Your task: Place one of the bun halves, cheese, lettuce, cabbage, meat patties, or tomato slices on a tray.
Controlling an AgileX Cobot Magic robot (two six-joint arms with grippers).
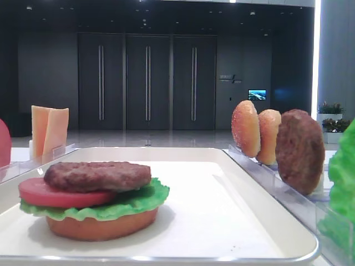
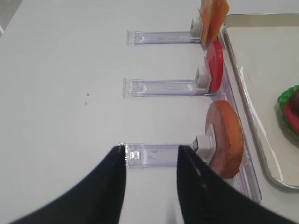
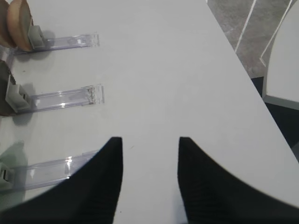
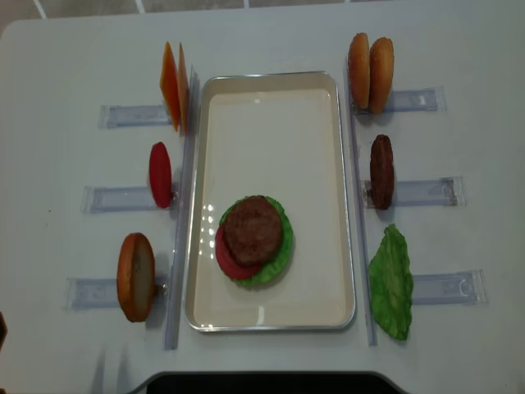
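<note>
On the white tray (image 4: 271,139) sits a stack: bun base (image 1: 100,226), lettuce (image 1: 130,202), tomato slice (image 1: 58,192) and a meat patty (image 4: 253,230) on top. Left of the tray, cheese (image 4: 172,86), a tomato slice (image 4: 160,174) and a bun half (image 4: 135,277) stand in holders. On the right stand two bun halves (image 4: 369,72), a patty (image 4: 381,171) and a lettuce leaf (image 4: 391,283). Cabbage is out of view. My left gripper (image 2: 152,149) is open over the holder beside the bun half (image 2: 226,144). My right gripper (image 3: 150,140) is open above bare table.
Narrow clear plastic holders (image 4: 123,199) lie on both sides of the tray, pointing outward. The white table's right edge (image 3: 243,70) runs close to my right gripper, with floor and another white table (image 3: 282,65) beyond it.
</note>
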